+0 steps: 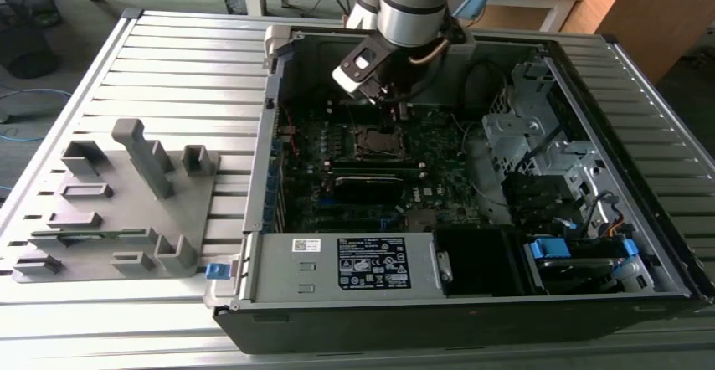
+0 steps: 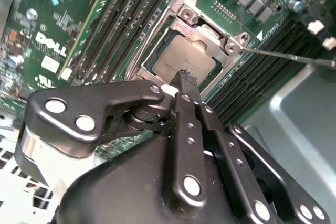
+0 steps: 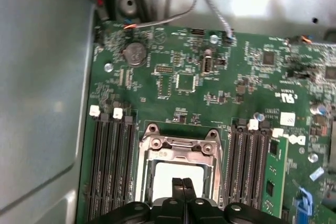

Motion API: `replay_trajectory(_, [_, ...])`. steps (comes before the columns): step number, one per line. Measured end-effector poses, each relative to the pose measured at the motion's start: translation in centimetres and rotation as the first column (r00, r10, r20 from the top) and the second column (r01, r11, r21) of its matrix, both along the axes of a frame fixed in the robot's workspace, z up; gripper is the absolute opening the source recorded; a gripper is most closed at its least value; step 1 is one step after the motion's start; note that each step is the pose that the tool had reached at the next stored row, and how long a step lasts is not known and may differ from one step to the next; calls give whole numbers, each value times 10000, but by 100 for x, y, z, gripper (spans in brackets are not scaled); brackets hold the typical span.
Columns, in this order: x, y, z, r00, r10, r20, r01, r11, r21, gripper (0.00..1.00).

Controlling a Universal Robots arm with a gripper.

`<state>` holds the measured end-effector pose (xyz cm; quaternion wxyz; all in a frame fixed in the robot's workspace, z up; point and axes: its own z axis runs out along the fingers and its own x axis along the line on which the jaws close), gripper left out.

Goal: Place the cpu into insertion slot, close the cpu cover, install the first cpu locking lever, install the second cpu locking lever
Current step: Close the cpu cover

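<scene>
Plainly, the dull silver-grey cpu [image 2: 185,56] sits flat in the insertion slot [image 2: 150,63].

silver-grey tubular arm [image 1: 416,2] with a pale cable [image 1: 430,49] looped at its wrist; glossy black end effector [image 2: 185,75], its linkage bars [image 2: 184,140] studded with round silver screws [image 2: 191,184].

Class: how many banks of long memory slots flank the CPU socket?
2. One bank runs along one side of the cpu cover, the other bank along the opposite side. None seems hidden.
</scene>
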<state>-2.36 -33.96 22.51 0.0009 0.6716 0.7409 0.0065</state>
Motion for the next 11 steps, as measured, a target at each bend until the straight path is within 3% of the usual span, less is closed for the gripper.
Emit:
replay_trajectory(6, [0,0,-8,9940,1094,0,-1094,9940,0,11])
replay_trajectory(11, [0,0,-13,9799,1997,0,-1997,9799,0,11])
